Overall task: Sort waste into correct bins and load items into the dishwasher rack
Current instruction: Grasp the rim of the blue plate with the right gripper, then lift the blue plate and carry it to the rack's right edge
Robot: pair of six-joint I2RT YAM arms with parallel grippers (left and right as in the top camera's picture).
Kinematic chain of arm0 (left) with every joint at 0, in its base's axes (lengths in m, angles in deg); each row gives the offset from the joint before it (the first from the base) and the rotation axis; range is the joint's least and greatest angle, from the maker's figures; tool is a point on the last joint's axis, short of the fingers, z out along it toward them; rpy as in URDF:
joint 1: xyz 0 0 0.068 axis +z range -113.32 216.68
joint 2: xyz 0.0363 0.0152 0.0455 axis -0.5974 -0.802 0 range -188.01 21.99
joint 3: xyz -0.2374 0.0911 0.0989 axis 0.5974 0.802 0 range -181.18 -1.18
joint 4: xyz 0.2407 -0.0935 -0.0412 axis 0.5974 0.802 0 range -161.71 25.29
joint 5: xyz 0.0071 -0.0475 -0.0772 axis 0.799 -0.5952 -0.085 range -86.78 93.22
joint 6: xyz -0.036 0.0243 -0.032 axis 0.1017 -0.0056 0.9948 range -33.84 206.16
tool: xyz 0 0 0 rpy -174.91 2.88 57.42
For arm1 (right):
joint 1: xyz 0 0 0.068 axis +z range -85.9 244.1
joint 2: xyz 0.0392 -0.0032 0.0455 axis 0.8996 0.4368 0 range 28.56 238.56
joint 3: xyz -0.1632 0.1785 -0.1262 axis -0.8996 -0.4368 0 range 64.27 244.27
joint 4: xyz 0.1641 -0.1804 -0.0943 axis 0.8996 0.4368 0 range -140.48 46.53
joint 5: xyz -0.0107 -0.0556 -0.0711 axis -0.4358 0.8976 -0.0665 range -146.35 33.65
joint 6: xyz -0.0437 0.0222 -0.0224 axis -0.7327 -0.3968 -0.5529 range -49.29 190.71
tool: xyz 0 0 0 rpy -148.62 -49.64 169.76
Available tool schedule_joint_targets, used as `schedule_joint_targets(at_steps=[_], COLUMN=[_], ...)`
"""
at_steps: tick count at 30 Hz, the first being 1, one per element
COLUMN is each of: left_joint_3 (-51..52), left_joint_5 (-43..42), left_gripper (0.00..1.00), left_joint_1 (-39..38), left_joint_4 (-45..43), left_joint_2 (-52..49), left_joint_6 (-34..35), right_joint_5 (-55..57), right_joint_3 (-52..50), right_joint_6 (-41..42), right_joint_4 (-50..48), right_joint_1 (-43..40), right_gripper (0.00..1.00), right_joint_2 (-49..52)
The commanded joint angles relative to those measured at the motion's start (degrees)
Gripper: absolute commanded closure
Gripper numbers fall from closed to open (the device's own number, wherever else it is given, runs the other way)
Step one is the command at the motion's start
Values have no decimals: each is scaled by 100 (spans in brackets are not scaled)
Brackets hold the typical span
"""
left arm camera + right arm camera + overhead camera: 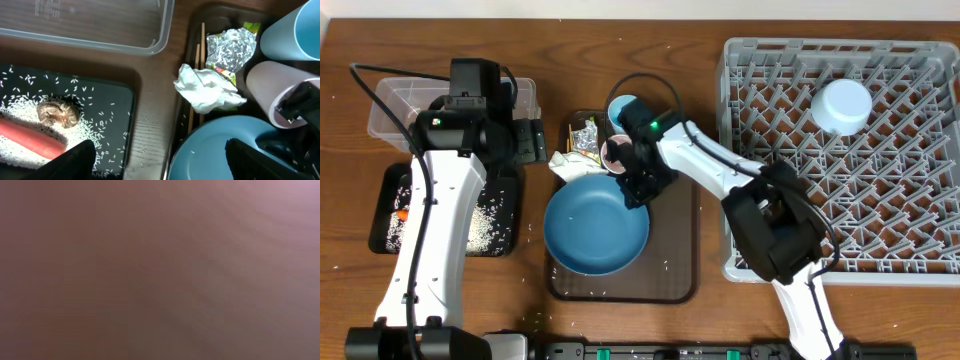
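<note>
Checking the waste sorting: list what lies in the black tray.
Rice grains, a brownish lump and a carrot. Overhead, the left arm covers the tray's middle.

Nothing legible -- the wrapper (231, 50) carries print, too small and blurred to read.

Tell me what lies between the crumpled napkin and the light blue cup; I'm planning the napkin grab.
The yellow-green wrapper, silver side up, seen best in the left wrist view.

Robotics lab staged as a dish station. A left arm (430, 220) and right arm (705, 160) share a wooden counter (700, 60); dishwasher rack (910, 190) at 3 o'clock.
</note>
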Motion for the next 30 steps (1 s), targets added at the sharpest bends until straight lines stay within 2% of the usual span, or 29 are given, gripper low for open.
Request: schedule_joint_targets(at_steps=[1,11,21,27,30], left_joint_3=[-24,-26,-24,-26,-24], left_joint_5=[70,70,70,70,70], left_gripper=[16,16,16,16,16], left_joint_1=[33,33,33,33,33], left_joint_4=[9,9,0,-11,-9], left_joint_2=[-22,-22,-22,-22,-22], left_joint_6=[55,52,50,50,50], right_joint_5=[155,160,638,1366,2361], right_joint_3=[-7,-4,-4,-4,-4], right_joint_6=[-22,-28,-24,-17,232], right_joint_4=[13,120,188,413,476], right_joint_1=[-2,-221,-343,-361,-415], right_gripper=[99,99,99,99,99], right_joint_2=[66,-249,-1639,-2476,-2844])
